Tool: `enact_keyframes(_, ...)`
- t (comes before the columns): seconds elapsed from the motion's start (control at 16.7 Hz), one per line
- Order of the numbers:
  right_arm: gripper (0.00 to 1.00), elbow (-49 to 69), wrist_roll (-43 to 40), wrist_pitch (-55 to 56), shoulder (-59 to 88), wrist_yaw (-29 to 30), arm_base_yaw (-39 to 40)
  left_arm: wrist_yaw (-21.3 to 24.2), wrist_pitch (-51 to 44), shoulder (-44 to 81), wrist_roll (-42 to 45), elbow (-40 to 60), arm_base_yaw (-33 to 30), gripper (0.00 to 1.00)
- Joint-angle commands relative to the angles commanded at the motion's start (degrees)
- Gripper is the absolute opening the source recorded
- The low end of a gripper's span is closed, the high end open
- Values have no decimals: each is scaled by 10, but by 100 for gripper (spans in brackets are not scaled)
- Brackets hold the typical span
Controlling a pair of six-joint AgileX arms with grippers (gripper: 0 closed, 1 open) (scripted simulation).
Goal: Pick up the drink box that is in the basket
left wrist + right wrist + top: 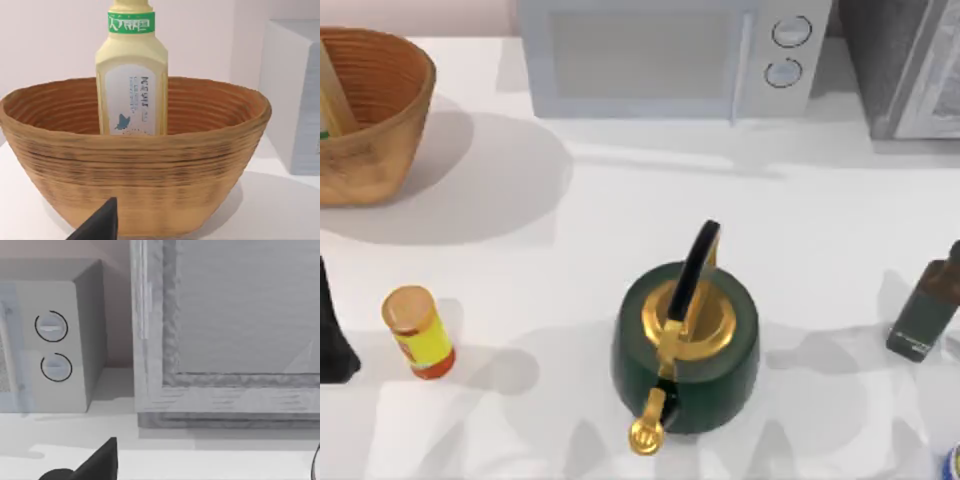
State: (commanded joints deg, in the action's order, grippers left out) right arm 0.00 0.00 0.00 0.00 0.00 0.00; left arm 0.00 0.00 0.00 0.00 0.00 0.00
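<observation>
Box (131, 75): pale yellow carton with sloped shoulders, standing upright inside the basket against its far wall; a green band with white characters I cannot read circles the neck, and a white front label carries a small teal butterfly and fine print too small to read.
Box from above (332, 105): just a tan sliver at the table's far left corner.
Basket (135, 180): round woven wicker, ribbed flaring walls, orange-brown.
Left gripper (97, 225): one dark fingertip near the basket's front wall; whether the claw is apart or together, cannot tell.
Right gripper (95, 462): dark tip facing the microwave (52, 345) with two round dials; claw state cannot tell.
Table (520, 250): green kettle (685, 345) with gold lid, yellow jar (418, 332), dark bottle (928, 305).
</observation>
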Motion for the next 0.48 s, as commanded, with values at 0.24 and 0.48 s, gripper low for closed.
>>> enact_keyframes(0.24,100,0,0,0,0,0,0,2,8,17,-1,2,2,100)
enact_keyframes(0.48,100,0,0,0,0,0,0,12,67,118,-1,29,12,100)
